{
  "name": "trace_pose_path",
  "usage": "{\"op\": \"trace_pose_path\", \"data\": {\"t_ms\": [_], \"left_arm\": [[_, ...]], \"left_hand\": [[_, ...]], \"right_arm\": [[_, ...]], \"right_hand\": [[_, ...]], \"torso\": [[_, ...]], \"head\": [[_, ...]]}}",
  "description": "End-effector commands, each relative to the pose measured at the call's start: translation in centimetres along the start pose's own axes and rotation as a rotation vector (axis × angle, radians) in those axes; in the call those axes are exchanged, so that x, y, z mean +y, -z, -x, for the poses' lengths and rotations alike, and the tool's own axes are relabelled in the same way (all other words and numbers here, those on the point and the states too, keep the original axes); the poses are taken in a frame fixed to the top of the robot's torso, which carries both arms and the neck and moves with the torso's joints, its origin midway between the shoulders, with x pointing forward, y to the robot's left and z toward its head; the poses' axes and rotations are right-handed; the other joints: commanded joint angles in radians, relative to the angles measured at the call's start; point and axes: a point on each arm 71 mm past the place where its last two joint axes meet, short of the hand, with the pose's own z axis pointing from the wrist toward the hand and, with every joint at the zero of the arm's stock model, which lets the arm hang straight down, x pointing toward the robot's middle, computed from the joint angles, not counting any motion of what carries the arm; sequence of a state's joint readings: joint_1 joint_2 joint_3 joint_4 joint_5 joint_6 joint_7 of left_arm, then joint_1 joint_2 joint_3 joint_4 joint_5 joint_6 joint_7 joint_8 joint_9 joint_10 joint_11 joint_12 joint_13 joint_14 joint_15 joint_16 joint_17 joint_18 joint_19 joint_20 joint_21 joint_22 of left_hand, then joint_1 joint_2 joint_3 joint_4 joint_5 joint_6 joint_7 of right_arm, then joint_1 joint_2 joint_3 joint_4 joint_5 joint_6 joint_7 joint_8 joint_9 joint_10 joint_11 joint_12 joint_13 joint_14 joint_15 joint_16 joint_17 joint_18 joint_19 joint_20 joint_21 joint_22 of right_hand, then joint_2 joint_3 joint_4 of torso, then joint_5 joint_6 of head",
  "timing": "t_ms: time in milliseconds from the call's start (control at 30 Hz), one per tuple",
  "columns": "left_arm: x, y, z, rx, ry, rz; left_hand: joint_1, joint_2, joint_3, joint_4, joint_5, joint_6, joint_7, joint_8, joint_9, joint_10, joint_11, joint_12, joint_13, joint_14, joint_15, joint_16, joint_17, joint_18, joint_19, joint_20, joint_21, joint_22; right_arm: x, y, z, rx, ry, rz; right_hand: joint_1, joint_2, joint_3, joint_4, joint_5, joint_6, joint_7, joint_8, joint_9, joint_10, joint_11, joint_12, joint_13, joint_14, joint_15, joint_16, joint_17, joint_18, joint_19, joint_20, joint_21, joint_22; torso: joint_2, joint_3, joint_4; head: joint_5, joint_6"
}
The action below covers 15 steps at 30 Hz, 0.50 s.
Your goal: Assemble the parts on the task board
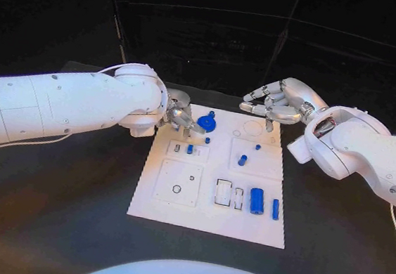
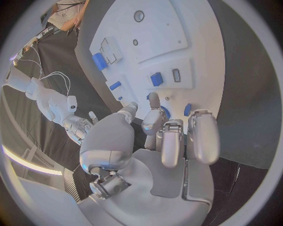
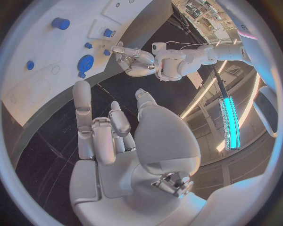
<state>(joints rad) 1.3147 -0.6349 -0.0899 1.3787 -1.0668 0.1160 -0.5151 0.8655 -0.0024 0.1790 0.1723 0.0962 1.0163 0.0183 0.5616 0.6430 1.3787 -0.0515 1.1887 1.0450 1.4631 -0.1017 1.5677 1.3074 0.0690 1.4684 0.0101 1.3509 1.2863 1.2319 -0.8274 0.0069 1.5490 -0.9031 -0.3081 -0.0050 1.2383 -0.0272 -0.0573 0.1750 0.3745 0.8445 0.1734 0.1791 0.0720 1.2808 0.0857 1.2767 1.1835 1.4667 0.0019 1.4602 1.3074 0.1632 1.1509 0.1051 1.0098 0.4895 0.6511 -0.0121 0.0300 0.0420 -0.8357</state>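
Hovering at the task board's (image 1: 207, 217) far-left corner, the left hand (image 1: 178, 121) holds nothing, fingers loosely curled just beside the round blue part (image 1: 207, 121). Across the far edge, the right hand (image 1: 278, 102) hangs empty, fingers apart.

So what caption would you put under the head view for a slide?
Two white robot arms reach over a white task board dotted with small blue parts, left hand beside a round blue part, right hand empty.

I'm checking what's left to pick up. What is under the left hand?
Under the left hand lies the board's far left corner, with a round blue part just beside its fingers. Whatever sits directly beneath the palm is covered.
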Motion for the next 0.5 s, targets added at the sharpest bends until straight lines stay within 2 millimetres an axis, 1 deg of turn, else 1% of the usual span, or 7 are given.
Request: {"op": "trace_pose_path", "data": {"t_ms": [33,100,200,367,500], "left_arm": [[-0.1,0.5,1.3,-0.012,-0.014,0.001],[0.0,0.7,2.0,-0.016,-0.02,0.007],[0.5,0.6,3.6,-0.021,-0.027,0.031],[1.6,-0.4,5.6,-0.024,-0.026,0.087],[2.4,-1.2,6.5,-0.018,-0.023,0.126]], "left_hand": [[0.014,0.001,-0.018,0.001,0.0,-0.017,0.002,-0.001,0.004,-0.014,0.003,0.0,-0.006,0.108,-0.004,0.003,0.263,-0.001,0.004,-0.007,-0.014,-0.011],[0.024,0.003,-0.032,0.003,0.0,-0.03,0.007,-0.006,0.005,-0.023,0.006,-0.006,-0.015,0.108,-0.002,0.003,0.263,0.0,0.0,-0.005,-0.022,-0.019],[0.046,0.008,-0.052,0.004,0.001,-0.06,0.019,-0.029,-0.006,-0.036,0.017,-0.01,-0.022,0.108,0.007,0.003,0.263,0.003,-0.006,0.001,-0.036,-0.033],[0.074,0.015,-0.077,0.003,0.003,-0.067,0.028,-0.046,-0.021,-0.051,0.025,-0.015,-0.03,0.108,0.014,0.003,0.263,0.004,-0.01,0.008,-0.044,-0.04],[0.089,0.017,-0.092,0.003,0.003,-0.069,0.032,-0.056,-0.03,-0.065,0.029,-0.028,-0.048,0.108,0.017,0.003,0.263,0.006,-0.013,0.012,-0.052,-0.048]], "right_arm": [[0.1,-0.1,0.0,0.004,-0.004,0.009],[0.1,-0.1,0.0,0.004,-0.004,0.009],[0.1,-0.1,0.0,0.005,-0.004,0.008],[0.1,-0.2,0.0,0.006,-0.004,0.008],[0.2,-0.2,-0.1,0.008,-0.005,0.009]], "right_hand": [[-0.006,0.003,-0.002,0.004,0.002,-0.006,-0.002,0.004,-0.001,-0.009,-0.002,0.005,-0.002,0.056,0.0,-0.005,0.041,0.014,0.003,0.0,-0.005,-0.001],[-0.006,0.003,-0.003,0.004,0.002,-0.006,-0.002,0.004,-0.001,-0.009,-0.002,0.005,-0.001,0.056,0.0,-0.005,0.041,0.014,0.003,0.0,-0.004,-0.001],[-0.006,0.003,-0.003,0.005,0.002,-0.006,-0.002,0.004,-0.001,-0.009,-0.002,0.005,-0.001,0.056,0.0,-0.005,0.041,0.014,0.003,0.0,-0.004,0.0],[-0.006,0.004,-0.004,0.006,0.004,-0.007,-0.002,0.004,-0.001,-0.009,-0.002,0.005,-0.001,0.056,0.0,-0.005,0.041,0.014,0.003,0.0,-0.005,-0.001],[-0.005,0.004,-0.004,0.006,0.005,-0.007,-0.002,0.004,-0.001,-0.009,-0.002,0.005,-0.002,0.056,0.0,-0.005,0.041,0.014,0.003,0.0,-0.005,-0.002]], "torso": [[-0.001,0.0012,0.0004],[0.0,0.0014,0.0006],[0.0,0.0013,0.0],[0.001,0.0007,-0.002],[0.002,-0.0004,-0.0028]], "head": [[0.002,0.002],[0.002,0.003],[0.002,0.005],[0.008,0.011],[0.008,0.013]]}}
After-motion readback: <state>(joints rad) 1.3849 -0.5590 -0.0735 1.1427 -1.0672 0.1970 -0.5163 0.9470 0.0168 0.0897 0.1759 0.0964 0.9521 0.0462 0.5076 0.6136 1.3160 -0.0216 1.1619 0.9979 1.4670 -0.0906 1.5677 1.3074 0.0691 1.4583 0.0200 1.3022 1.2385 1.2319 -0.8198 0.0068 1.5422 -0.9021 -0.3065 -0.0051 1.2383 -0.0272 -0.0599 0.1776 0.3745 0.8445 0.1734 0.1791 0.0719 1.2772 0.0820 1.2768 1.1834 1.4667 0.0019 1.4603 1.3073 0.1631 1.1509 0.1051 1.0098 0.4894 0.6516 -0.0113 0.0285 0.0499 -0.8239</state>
